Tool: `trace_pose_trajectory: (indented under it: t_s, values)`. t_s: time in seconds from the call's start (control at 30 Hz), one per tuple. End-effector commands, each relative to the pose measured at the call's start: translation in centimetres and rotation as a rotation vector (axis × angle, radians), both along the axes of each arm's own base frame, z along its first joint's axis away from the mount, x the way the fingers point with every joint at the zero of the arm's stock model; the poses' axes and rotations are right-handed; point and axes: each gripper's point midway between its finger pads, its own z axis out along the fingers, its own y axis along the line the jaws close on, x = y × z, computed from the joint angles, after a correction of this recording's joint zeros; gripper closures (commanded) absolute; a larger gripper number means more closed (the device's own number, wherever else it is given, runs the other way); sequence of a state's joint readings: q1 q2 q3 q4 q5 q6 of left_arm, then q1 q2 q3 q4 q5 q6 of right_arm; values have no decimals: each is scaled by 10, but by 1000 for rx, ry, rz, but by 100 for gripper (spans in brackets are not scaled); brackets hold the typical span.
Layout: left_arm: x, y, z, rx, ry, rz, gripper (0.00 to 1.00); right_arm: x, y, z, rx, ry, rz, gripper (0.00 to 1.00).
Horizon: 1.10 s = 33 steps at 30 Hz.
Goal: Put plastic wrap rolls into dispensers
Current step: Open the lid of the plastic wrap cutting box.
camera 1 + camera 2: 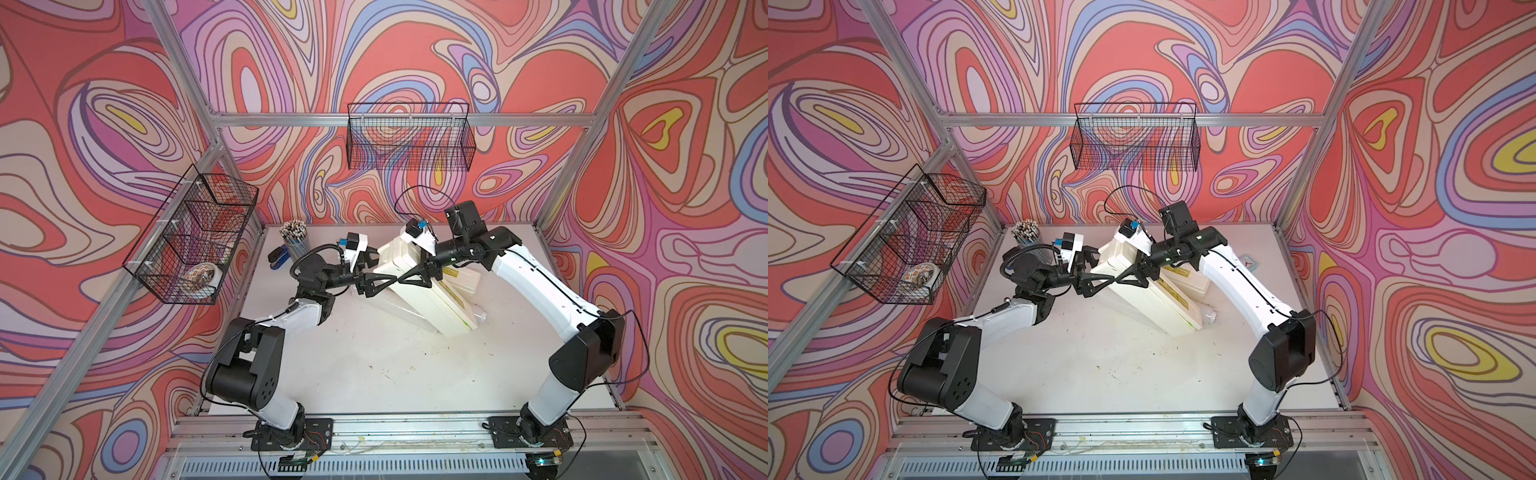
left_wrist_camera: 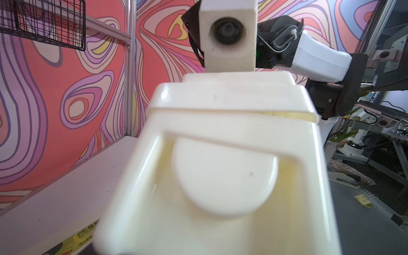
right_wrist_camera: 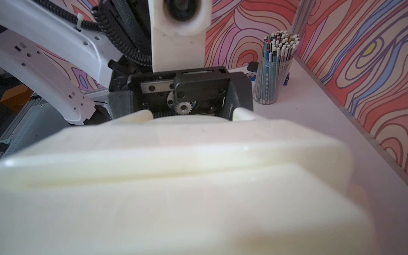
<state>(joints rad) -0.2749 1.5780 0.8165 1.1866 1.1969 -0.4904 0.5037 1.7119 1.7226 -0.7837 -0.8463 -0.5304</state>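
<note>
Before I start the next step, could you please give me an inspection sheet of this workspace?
Surface: white table, dotted with dark specks.
Job's things: upper dispenser lies slanted over lower dispenser, far end raised; roll end peeks out beside them.
Clutter: cup of pencils, blue stapler, far left corner.
Grippers: left gripper and right gripper straddle the upper dispenser; grip unclear.
Cables: black cable loops above the right arm wrist; another hangs by its elbow.
Surroundings: patterned walls; back basket; side basket holds a round item.
</note>
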Motion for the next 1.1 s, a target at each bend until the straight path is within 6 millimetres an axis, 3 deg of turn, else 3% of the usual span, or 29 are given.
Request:
trace_pose_trajectory:
  t_s: [0.0,0.33,0.63,0.73,0.9,1.07]
  values:
    - [4,5,14,-29,-140,87,100,-5,10,17,69,11,-19,52]
    - [2,19,-9,28,-102,127,100,12,-19,27,110,30,-94,45]
    - [-3,26,-32,142,-87,157,100,10,-29,36,151,40,-85,49]
    - [-3,27,-36,162,-87,159,100,12,-32,36,148,37,-95,55]
    - [-5,26,-34,150,-96,147,100,29,-37,24,102,32,-190,57]
    - [-10,12,-33,196,-138,114,100,53,-40,15,92,32,-314,62]
